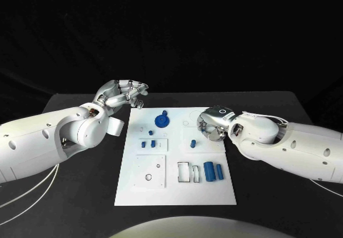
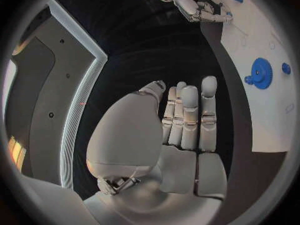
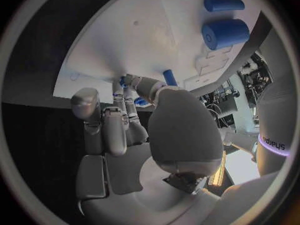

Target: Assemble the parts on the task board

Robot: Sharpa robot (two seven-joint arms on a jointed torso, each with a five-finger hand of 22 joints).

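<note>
While most blue pieces lay loose on the task board (image 1: 143, 193), assembly looked barely begun. A blue gear (image 1: 161, 120) stood near the board's far edge, two blue cylinders (image 1: 213, 170) lay flat toward its near right corner, and small blue pegs (image 1: 148, 144) sat near its middle. The right hand (image 1: 212, 126) hovered over the board's right edge; whether it gripped anything, I could not tell. The left hand (image 1: 123, 94) hung beyond the board's far left corner, fingers together, holding nothing.
</note>
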